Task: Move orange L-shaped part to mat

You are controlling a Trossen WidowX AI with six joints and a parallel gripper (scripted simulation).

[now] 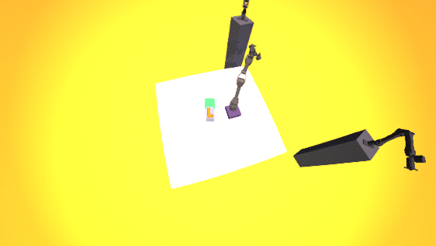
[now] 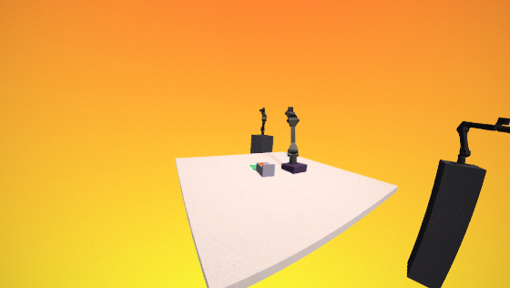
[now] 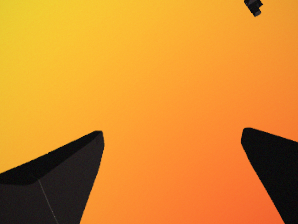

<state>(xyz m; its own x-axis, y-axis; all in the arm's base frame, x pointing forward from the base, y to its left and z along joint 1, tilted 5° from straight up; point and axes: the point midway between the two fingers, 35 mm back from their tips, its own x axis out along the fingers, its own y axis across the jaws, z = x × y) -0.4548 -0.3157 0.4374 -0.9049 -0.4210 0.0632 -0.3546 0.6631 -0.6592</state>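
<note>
The orange L-shaped part (image 1: 209, 113) (image 2: 261, 163) lies in the top of the grey tray (image 1: 210, 119) (image 2: 268, 170). It looks level, though it is too small to tell exactly how it sits in its pocket. The green mat (image 1: 209, 103) (image 2: 253, 168) adjoins the tray, with no part visible on it. My gripper (image 3: 174, 136) is open, its two dark fingertips wide apart with only the orange and yellow background between them. The arm is raised, well away from the tray and the part. Neither tray nor part shows in the wrist view.
My arm's purple base (image 1: 233, 113) (image 2: 294, 168) stands to the right of the tray on the white table (image 1: 195, 156) (image 2: 255, 219). Two other dark arms stand on tall dark pedestals (image 1: 335, 152) (image 2: 448, 223) beyond the table's edges, one at the back, one at the right.
</note>
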